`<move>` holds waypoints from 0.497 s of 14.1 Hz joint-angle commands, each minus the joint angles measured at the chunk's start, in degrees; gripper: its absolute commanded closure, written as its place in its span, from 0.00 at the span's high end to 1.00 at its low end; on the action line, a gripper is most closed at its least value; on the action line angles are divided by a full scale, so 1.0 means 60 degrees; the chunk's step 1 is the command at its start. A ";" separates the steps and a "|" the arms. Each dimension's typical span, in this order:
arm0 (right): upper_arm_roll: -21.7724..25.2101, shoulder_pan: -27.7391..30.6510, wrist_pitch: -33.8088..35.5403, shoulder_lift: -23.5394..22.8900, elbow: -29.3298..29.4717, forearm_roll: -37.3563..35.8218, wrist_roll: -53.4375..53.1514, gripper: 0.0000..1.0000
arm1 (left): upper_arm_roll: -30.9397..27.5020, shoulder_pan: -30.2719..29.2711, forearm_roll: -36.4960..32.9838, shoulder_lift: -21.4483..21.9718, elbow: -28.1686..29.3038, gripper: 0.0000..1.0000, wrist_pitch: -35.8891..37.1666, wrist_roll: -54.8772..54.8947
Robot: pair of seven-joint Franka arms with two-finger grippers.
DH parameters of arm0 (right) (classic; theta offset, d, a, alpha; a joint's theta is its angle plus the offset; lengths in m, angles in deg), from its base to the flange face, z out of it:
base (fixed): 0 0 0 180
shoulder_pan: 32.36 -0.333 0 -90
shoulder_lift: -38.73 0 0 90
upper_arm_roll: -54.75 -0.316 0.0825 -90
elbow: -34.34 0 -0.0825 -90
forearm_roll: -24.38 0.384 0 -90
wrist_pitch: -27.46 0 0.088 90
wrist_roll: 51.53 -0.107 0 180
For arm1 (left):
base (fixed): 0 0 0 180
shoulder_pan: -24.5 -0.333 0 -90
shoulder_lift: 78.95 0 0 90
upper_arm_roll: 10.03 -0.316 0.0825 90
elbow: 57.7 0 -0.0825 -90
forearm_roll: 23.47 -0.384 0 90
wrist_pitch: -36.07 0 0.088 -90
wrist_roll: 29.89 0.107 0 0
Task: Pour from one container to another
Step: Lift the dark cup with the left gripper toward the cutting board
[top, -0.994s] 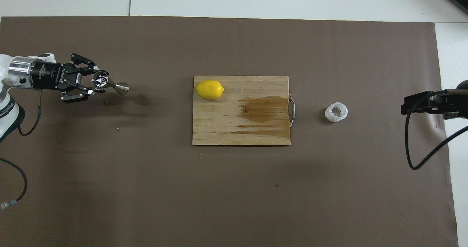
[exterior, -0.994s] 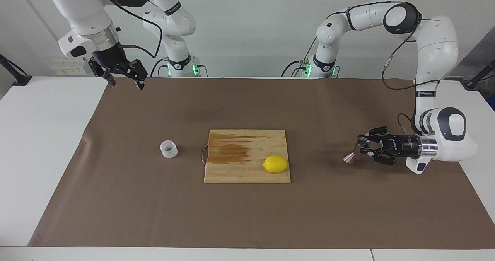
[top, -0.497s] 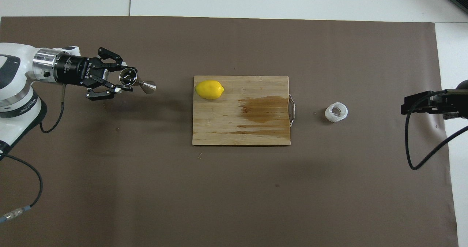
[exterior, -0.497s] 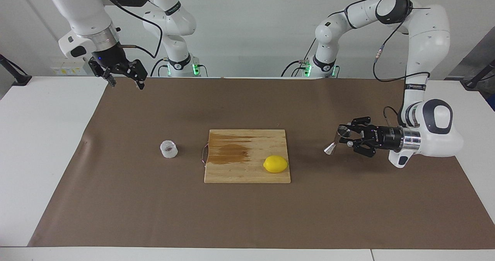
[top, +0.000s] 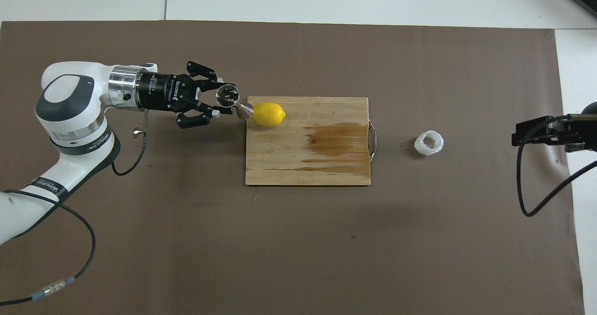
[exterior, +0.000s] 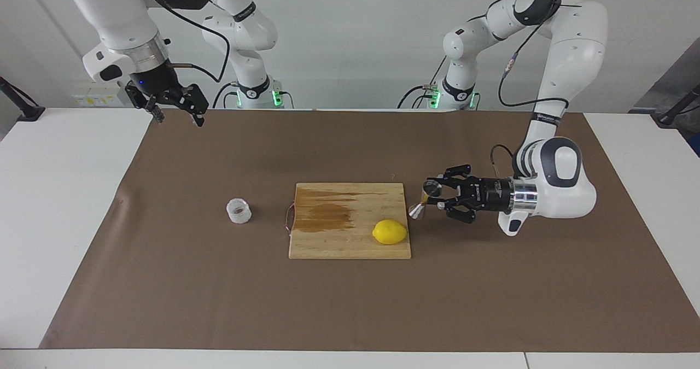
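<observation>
Left gripper [exterior: 437, 195] clamped on the steel jigger [exterior: 424, 198], carried tilted over the cutting board's [exterior: 350, 243] edge near the lemon [exterior: 390, 232], seemingly bound for the plastic cup [exterior: 239, 211] beside the board; right gripper [exterior: 176, 109] waiting, fingers apart.

Shiny mirror-like steel jigger [exterior: 424, 199], translucent ridged white plastic cup [exterior: 239, 211], pale wooden cutting board [exterior: 350, 243] with a darker stained patch and thin metal handle [top: 372, 134], glossy waxy yellow lemon [exterior: 390, 232], matt brown paper cover [exterior: 350, 303] over the smooth white surface [exterior: 54, 205]
</observation>
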 commanded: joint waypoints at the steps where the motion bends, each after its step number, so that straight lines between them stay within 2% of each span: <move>1: -0.0053 0.0114 0.0096 0.0055 -0.0005 0.0042 0.0174 1.00 | -0.0227 0.0673 0.0859 0.0587 0.0557 0.00 -0.0792 0.0051; 7: -0.0053 0.0114 0.0096 0.0054 -0.0005 0.0042 0.0174 1.00 | -0.0257 0.2518 0.2529 0.0734 0.0865 0.00 -0.3238 0.0535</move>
